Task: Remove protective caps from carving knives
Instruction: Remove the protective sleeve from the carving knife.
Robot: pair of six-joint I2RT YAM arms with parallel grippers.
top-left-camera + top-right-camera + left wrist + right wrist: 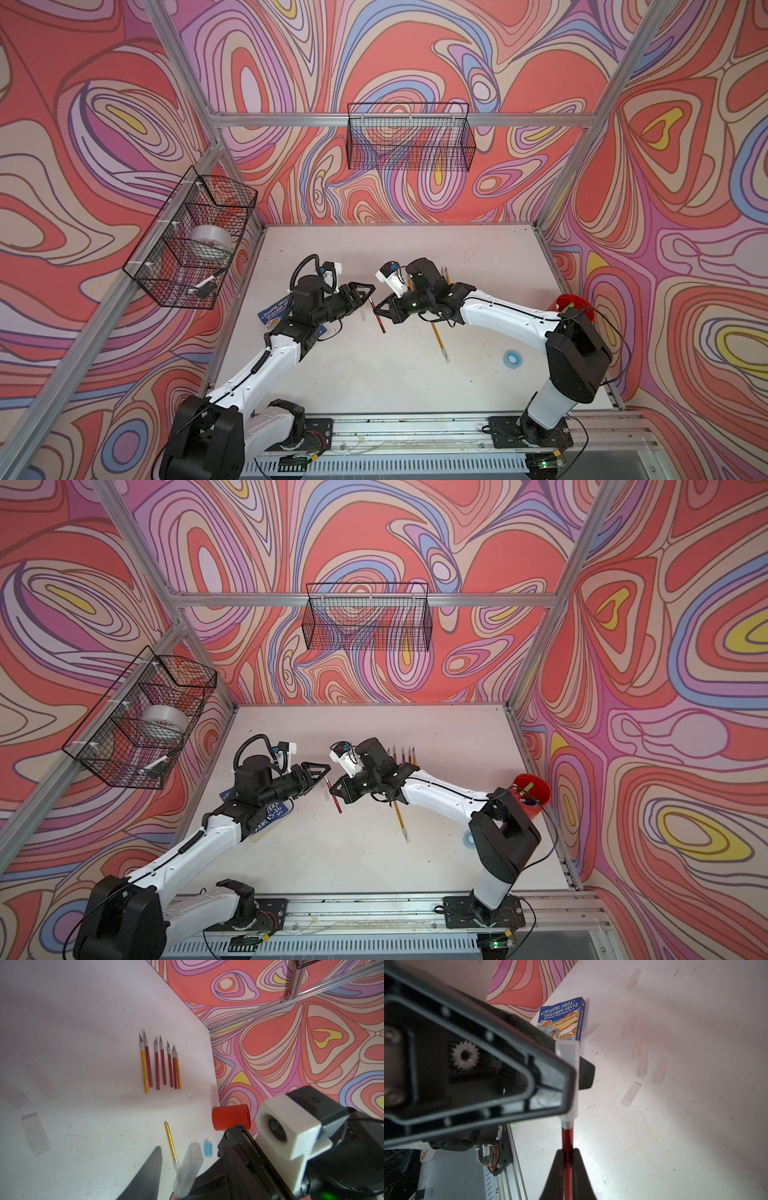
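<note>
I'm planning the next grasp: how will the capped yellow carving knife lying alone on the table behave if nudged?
The yellow carving knife has a thin handle that looks round, so it will probably roll sideways. It lies straight, so it is likely stiff, and it looks light. Its translucent cap looks smooth; a grip there may slip.

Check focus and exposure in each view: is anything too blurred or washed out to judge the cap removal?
Left wrist view: the protective cap near the lens is blurred, the row of knives sharp. Right wrist view: the left gripper is a soft, dark mass; loose caps fade into the glaring white table. Both top views: wide-angle bend, even light, red knife small but legible.
</note>
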